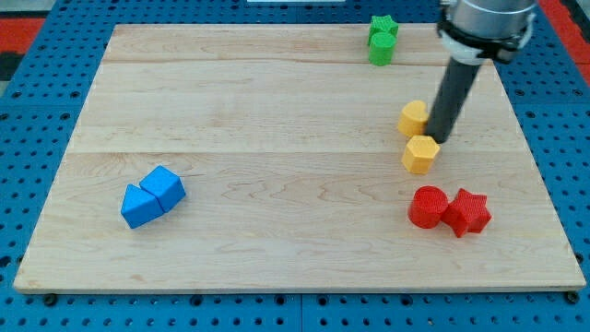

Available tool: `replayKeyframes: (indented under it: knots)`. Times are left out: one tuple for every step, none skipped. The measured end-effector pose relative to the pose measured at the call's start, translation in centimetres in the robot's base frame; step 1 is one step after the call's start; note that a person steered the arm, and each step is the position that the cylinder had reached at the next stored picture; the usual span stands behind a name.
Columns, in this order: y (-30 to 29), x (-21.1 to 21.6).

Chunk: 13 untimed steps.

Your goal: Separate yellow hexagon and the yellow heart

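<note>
The yellow hexagon [419, 154] lies on the wooden board at the view's right, just below the yellow heart [414, 118]. No gap shows between the two. My rod comes down from the view's top right, and my tip [442, 138] rests on the board just right of both yellow blocks, level with the place where they meet, close to or touching them.
A green star [384, 26] and a green cylinder [380, 49] sit at the board's top edge. A red cylinder [428, 207] and a red star [467, 212] lie below the hexagon. Two blue blocks [152, 195] lie at the left. The board [277, 138] rests on a blue mat.
</note>
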<state>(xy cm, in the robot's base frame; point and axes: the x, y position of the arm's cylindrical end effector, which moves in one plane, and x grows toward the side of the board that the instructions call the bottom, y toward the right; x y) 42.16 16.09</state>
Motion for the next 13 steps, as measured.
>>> replayKeyframes:
  knots:
    - [-0.1, -4.9]
    - [0.7, -7.5]
    - [-1.3, -7.5]
    - [-0.1, -4.3]
    - [-5.2, -6.1]
    - [-7.5, -7.9]
    - [-7.7, -3.3]
    - [-12.5, -1.1]
    - [-13.5, -2.3]
    - [-12.6, -3.8]
    - [-10.8, -6.6]
    - [-8.2, -6.9]
    - [-8.2, -9.8]
